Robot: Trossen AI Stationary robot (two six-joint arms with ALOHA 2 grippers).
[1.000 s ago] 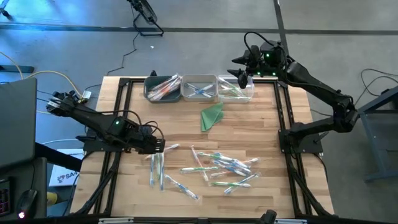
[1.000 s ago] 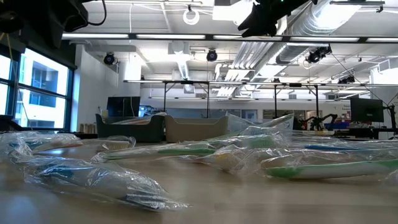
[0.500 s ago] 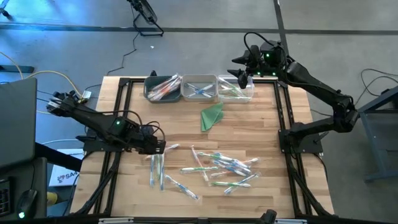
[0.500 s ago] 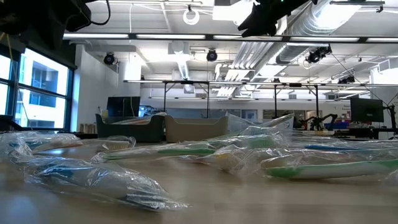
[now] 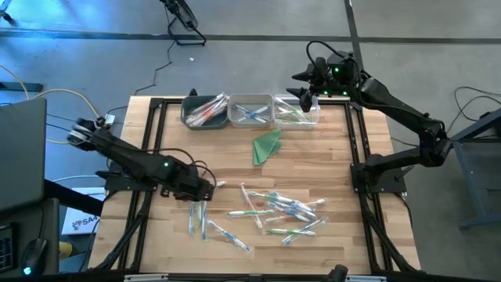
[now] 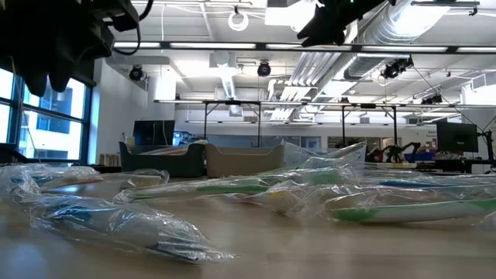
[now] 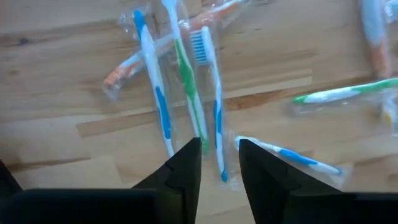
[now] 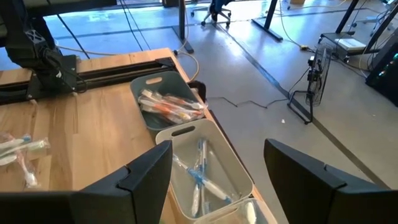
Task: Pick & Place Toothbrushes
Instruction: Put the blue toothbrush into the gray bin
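Left tool (image 7: 219, 158), fingers narrowly apart and empty, hovers above wrapped toothbrushes (image 7: 186, 87) scattered on the wooden desk (image 5: 313, 157), while the right tool (image 8: 217, 174), open wide and empty, hangs over the bins (image 5: 250, 110).

Bare wood lies between the green cloth (image 5: 267, 146) and the toothbrushes (image 5: 270, 211). Beyond the cloth, 3 bins (image 5: 250, 110) wall the far edge; the toothbrushes clutter the near side.

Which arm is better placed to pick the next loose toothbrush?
Left. The left gripper hangs open right over the wrapped toothbrushes on the table; the right gripper is open far off, above the bins.
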